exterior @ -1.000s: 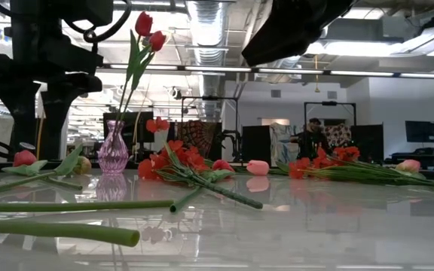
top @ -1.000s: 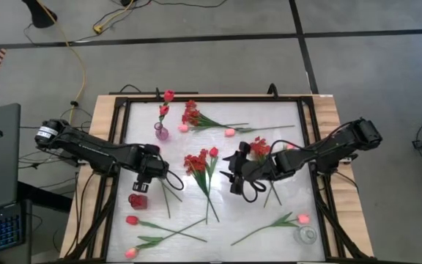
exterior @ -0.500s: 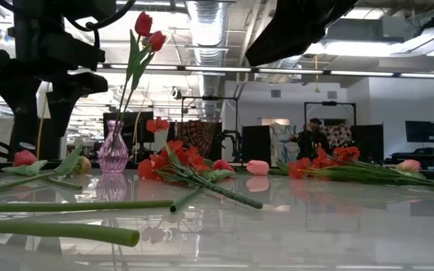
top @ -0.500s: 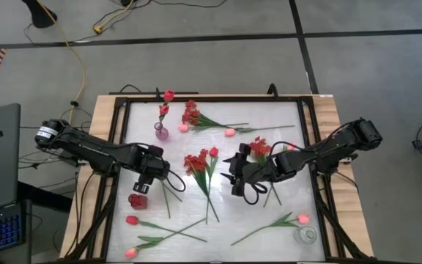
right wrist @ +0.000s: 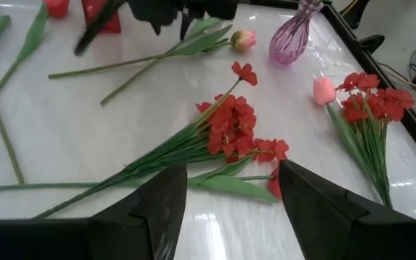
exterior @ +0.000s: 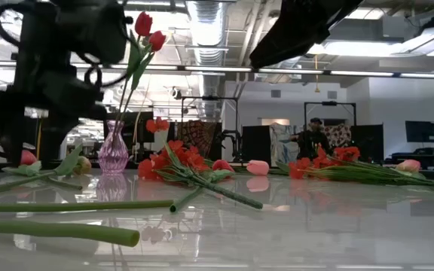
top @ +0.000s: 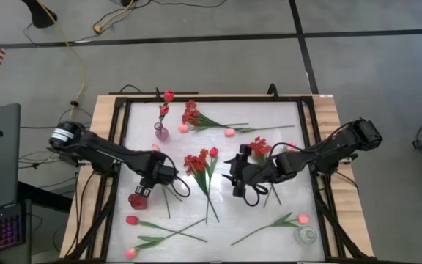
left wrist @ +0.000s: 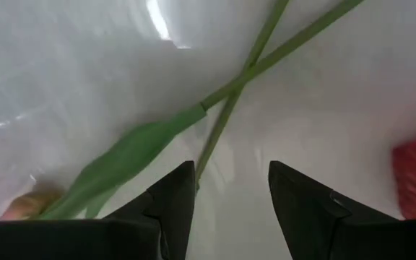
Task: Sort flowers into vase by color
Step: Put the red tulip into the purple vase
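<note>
Flowers [top: 204,165] are lying scattered across the white table [top: 269,213]: a spray of small red blossoms [right wrist: 231,130] at the middle, more sprays toward the far edge, pink tulips [top: 132,220] near the front, while two red tulips [exterior: 150,34] are already standing in the purple vase [exterior: 113,150]. I am hovering my left gripper [left wrist: 230,198], fingers apart and empty, over two crossed green stems [left wrist: 251,65] just beside a red vase [top: 138,198]. I am holding my right gripper [right wrist: 230,195] high beside the central spray, its fingers also parted, gripping nothing. These stems are looking light, thin and springy, the blossoms soft and easily crushed, so I am judging the bare mid-stem, clear of leaves and of the crossing neighbour, to be the safest place to pinch
</note>
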